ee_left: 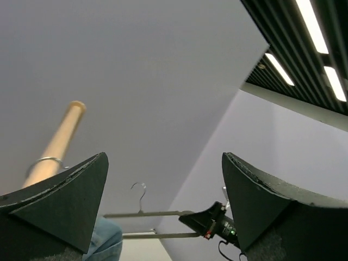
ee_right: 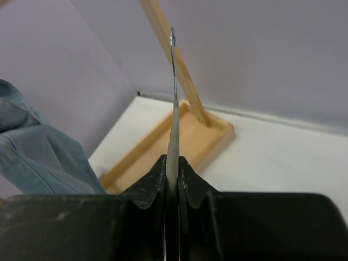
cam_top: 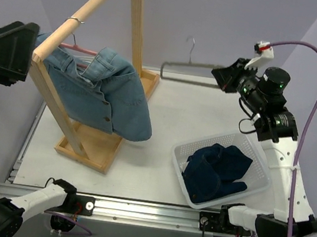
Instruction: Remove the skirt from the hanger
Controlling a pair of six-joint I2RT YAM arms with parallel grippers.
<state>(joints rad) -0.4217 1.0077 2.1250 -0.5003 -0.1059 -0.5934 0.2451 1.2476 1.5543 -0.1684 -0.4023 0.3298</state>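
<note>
Left gripper (ee_left: 163, 159): spread wide, partly cut off by frame.
Right gripper (ee_right: 172, 161): pinching hanger (ee_right: 173, 136); bar level, hook up.
Skirt (cam_top: 217, 170): crumpled below it, axis unclear.

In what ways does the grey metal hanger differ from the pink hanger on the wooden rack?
The grey metal hanger is bare; the pink hanger carries a light blue denim garment. The grey one is held in the air by the right gripper; the pink one hangs from the wooden rail. Both have metal hooks.
</note>
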